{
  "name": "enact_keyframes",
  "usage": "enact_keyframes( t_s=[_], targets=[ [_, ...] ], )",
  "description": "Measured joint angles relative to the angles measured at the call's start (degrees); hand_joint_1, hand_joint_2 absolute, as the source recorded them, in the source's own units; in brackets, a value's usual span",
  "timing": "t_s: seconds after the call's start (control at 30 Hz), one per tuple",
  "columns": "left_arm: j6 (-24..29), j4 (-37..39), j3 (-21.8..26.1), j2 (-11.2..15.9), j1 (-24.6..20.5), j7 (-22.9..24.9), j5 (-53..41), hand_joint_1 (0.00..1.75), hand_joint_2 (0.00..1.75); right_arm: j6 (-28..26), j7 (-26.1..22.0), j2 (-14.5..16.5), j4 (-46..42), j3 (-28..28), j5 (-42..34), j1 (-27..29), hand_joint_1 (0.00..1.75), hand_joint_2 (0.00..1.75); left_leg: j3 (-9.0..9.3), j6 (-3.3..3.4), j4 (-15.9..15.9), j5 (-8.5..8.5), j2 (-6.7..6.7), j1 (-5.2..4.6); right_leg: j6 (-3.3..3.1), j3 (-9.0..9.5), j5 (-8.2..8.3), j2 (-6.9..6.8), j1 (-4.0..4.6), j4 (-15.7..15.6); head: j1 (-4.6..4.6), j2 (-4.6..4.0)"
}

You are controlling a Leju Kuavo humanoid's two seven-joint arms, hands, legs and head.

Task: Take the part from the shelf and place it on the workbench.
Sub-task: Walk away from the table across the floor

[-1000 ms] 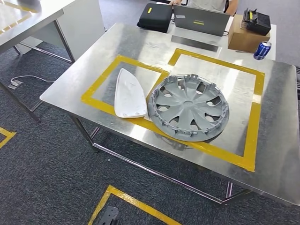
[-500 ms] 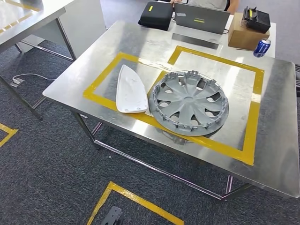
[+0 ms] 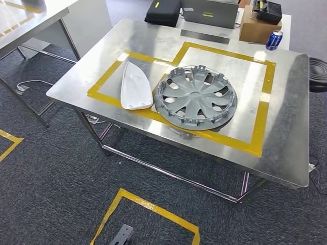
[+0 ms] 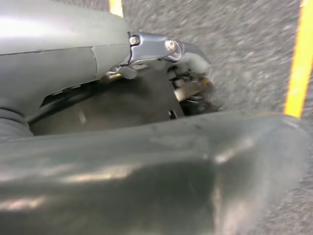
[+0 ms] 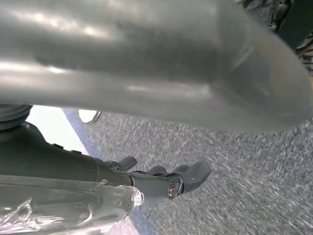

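We read two parts already lying on the tabletop [image 3: 96, 56]: a white shell [image 3: 135, 87] left of centre, touching a grey wheel cover [image 3: 195, 97] at mid-frame. No shelf appears, so the next step looks like turning toward it. Our left hand [image 4: 158, 73] and right hand [image 5: 162, 178] hang over carpet; we cannot tell their spread.

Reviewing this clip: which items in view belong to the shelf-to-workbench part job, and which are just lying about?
Job items:
grey wheel cover
white panel part
steel workbench
yellow tape outlines

Lying about:
blue can
cardboard box
laptop
black case
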Motion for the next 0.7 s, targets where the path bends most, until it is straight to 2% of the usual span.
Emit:
enact_keyframes(
  t_s=[0.03, 0.07, 0.1, 0.17, 0.2, 0.23, 0.27, 0.3, 0.33, 0.37, 0.4, 0.43, 0.47, 0.5, 0.53, 0.57, 0.6, 0.63, 0.67, 0.7],
  targets=[
    [-0.12, 0.0, -0.02, -0.07, 0.12, -0.07, 0.07, 0.0, 0.0, 0.2, -0.56, -0.01, 0.0, -0.01, -0.42, -0.12, 0.0, 0.0, 2.89, 0.26, -4.18, -0.01, -0.95, 0.17, 0.37, -0.52, 0.55, 0.31, 0.05, 0.07, 0.05, 0.0],
    [-0.25, 0.0, -0.03, -0.13, 0.2, -0.18, 0.15, 0.0, 0.0, 0.32, -1.12, -0.02, -0.01, -0.02, -0.76, -0.29, 0.0, 0.0, 4.78, 0.51, -7.28, -0.39, -1.81, 0.24, 0.73, -1.04, 1.21, 0.71, 0.09, 0.12, 0.06, 0.0],
    [-0.36, 0.0, -0.05, -0.17, 0.28, -0.3, 0.23, 0.0, 0.0, 0.37, -1.61, -0.03, -0.01, -0.02, -1.06, -0.44, 0.0, 0.0, 5.68, 0.81, -9.15, -0.77, -2.28, 0.2, 1.07, -1.58, 1.97, 1.0, 0.08, 0.06, 0.09, 0.0],
    [-0.45, 0.0, -0.11, -0.23, 0.4, -0.43, 0.38, 0.0, 0.0, 0.4, -2.06, -0.05, 0.0, -0.03, -1.43, -0.39, 0.0, 0.0, 4.9, 1.58, -9.8, -0.39, -1.3, 0.13, 1.68, -2.54, 3.09, 1.7, -0.07, -0.13, 0.04, 0.0],
    [-0.46, 0.0, -0.14, -0.25, 0.48, -0.45, 0.41, 0.0, 0.0, 0.44, -2.1, -0.07, 0.01, -0.04, -1.53, -0.19, 0.0, 0.0, 4.34, 2.1, -9.81, 0.13, -0.69, 0.15, 1.96, -3.11, 2.39, 1.62, -0.15, 0.33, 0.15, 0.0],
    [-0.46, 0.0, -0.17, -0.26, 0.55, -0.48, 0.44, 0.0, 0.0, 0.49, -2.09, -0.09, 0.01, -0.05, -1.61, 0.04, 0.0, 0.0, 3.76, 2.58, -9.9, 0.7, -0.04, 0.23, 2.23, -3.83, 0.58, 1.31, -0.17, 1.8, 0.24, 0.0],
    [-0.46, 0.0, -0.2, -0.25, 0.57, -0.52, 0.44, 0.0, 0.0, 0.54, -2.07, -0.09, 0.02, -0.07, -1.66, 0.2, 0.0, 0.0, 3.19, 2.93, -9.93, 1.23, 0.59, 0.23, 2.41, -4.68, -2.11, 0.79, -0.2, 4.36, 0.42, 0.0],
    [-0.47, 0.0, -0.21, -0.24, 0.61, -0.55, 0.44, 0.0, 0.0, 0.59, -2.05, -0.09, 0.03, -0.07, -1.68, 0.28, 0.0, 0.0, 2.56, 3.17, -9.92, 1.78, 1.19, 0.15, 2.62, -5.6, -5.15, 0.31, -0.19, 8.02, 0.62, 0.0],
    [-0.47, 0.0, -0.23, -0.22, 0.62, -0.57, 0.45, 0.0, 0.0, 0.61, -1.99, -0.09, 0.04, -0.08, -1.71, 0.29, 0.0, 0.0, 1.85, 3.28, -9.89, 2.34, 1.91, 0.05, 2.8, -6.37, -7.38, 0.08, -0.19, 11.97, 0.73, 0.0],
    [-0.47, 0.0, -0.23, -0.21, 0.62, -0.59, 0.49, 0.0, 0.0, 0.62, -1.91, -0.09, 0.04, -0.08, -1.73, 0.26, 0.0, 0.0, 1.12, 3.34, -9.85, 2.91, 2.63, -0.05, 2.93, -6.69, -8.32, -0.06, -0.19, 15.13, 0.79, 0.0],
    [-0.46, 0.0, -0.24, -0.2, 0.61, -0.59, 0.54, 0.0, 0.0, 0.64, -1.79, -0.09, 0.04, -0.08, -1.76, 0.25, 0.0, 0.0, 0.33, 3.33, -9.8, 3.5, 3.37, -0.12, 3.03, -6.24, -7.87, -0.17, -0.19, 16.86, 0.8, 0.0],
    [-0.46, 0.0, -0.25, -0.2, 0.61, -0.59, 0.58, 0.0, 0.0, 0.65, -1.66, -0.1, 0.04, -0.08, -1.77, 0.28, 0.0, 0.0, -0.44, 3.25, -9.71, 4.05, 4.05, -0.16, 3.09, -4.79, -6.28, -0.35, -0.19, 16.51, 0.82, 0.0],
    [-0.43, 0.0, -0.25, -0.21, 0.59, -0.59, 0.61, 0.0, 0.0, 0.66, -1.58, -0.1, 0.04, -0.08, -1.77, 0.3, 0.0, 0.0, -1.13, 3.1, -9.58, 4.54, 4.63, -0.17, 3.15, -2.26, -4.52, -0.86, -0.19, 14.07, 0.82, 0.0],
    [-0.37, 0.0, -0.25, -0.21, 0.56, -0.59, 0.62, 0.0, 0.0, 0.68, -1.52, -0.1, 0.04, -0.08, -1.77, 0.28, 0.0, 0.0, -1.7, 2.87, -9.34, 4.97, 5.11, -0.25, 3.19, 1.12, -3.61, -2.1, -0.17, 10.12, 0.84, 0.0],
    [-0.27, 0.0, -0.25, -0.22, 0.54, -0.56, 0.62, 0.0, 0.0, 0.7, -1.5, -0.11, 0.04, -0.08, -1.77, 0.15, 0.0, 0.0, -2.15, 2.61, -9.02, 5.29, 5.59, -0.35, 3.16, 4.69, -3.78, -3.45, -0.03, 5.45, 0.92, 0.0],
    [-0.16, 0.0, -0.25, -0.22, 0.51, -0.5, 0.63, 0.0, 0.0, 0.72, -1.49, -0.11, 0.04, -0.08, -1.78, -0.04, 0.0, 0.0, -2.42, 2.33, -8.69, 5.58, 6.13, -0.48, 2.93, 7.22, -4.6, -4.6, 0.09, 1.6, 0.95, 0.0],
    [-0.08, 0.0, -0.25, -0.22, 0.48, -0.42, 0.68, 0.0, 0.0, 0.74, -1.49, -0.11, 0.04, -0.08, -1.78, -0.23, 0.0, 0.0, -2.55, 2.07, -8.46, 5.84, 6.72, -0.58, 2.6, 8.65, -5.54, -5.21, 0.23, -0.9, 1.01, 0.0],
    [-0.05, 0.0, -0.25, -0.22, 0.46, -0.33, 0.74, 0.0, 0.0, 0.76, -1.49, -0.11, 0.04, -0.08, -1.79, -0.33, 0.0, 0.0, -2.63, 1.83, -8.34, 6.11, 7.45, -0.58, 2.12, 8.91, -5.94, -4.91, 0.37, -1.99, 1.05, 0.0],
    [-0.11, 0.0, -0.24, -0.2, 0.43, -0.26, 0.81, 0.0, 0.0, 0.77, -1.5, -0.11, 0.04, -0.08, -1.79, -0.32, 0.0, 0.0, -2.69, 1.5, -8.27, 6.24, 7.79, -0.51, 1.5, 8.37, -5.75, -4.33, 0.3, -2.0, 1.05, 0.0],
    [-0.24, 0.0, -0.23, -0.19, 0.4, -0.24, 0.88, 0.0, 0.0, 0.77, -1.51, -0.11, 0.04, -0.09, -1.8, -0.24, 0.0, 0.0, -2.86, 1.07, -7.91, 5.71, 7.14, -0.39, 0.96, 7.94, -5.34, -3.74, 0.24, -1.96, 1.06, 0.0]
  ],
)
